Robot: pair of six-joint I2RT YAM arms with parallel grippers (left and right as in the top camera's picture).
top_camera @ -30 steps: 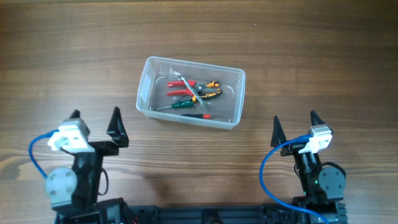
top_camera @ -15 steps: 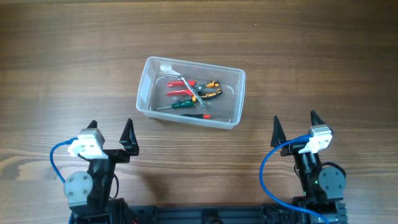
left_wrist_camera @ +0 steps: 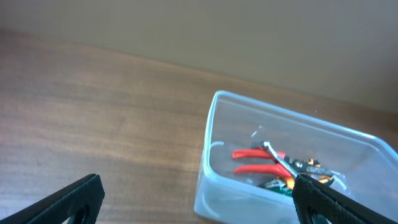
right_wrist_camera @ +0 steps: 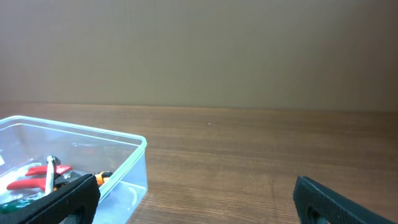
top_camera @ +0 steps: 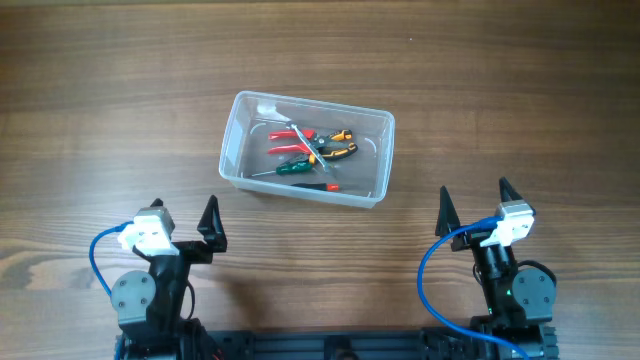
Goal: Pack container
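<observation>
The clear plastic container point(top_camera: 233, 150) stands on the wooden table at centre. It also shows in the left wrist view point(left_wrist_camera: 208, 168) and in the right wrist view point(right_wrist_camera: 134, 163). Inside it lie red-handled pliers point(top_camera: 290, 139), orange-and-black pliers point(top_camera: 340, 143) and a green-handled screwdriver point(top_camera: 294, 168). The red pliers also show in the left wrist view point(left_wrist_camera: 252, 159). My left gripper point(top_camera: 187, 221) is open and empty near the front left, short of the container. My right gripper point(top_camera: 474, 205) is open and empty at the front right.
The bare wooden table point(top_camera: 120, 80) surrounds the container. Both arm bases with blue cables point(top_camera: 430, 275) sit at the front edge. A plain wall point(right_wrist_camera: 199, 50) lies beyond the table.
My left arm has drawn back toward the front edge and shifted right, its gripper still open. The right arm and the container have not moved.
</observation>
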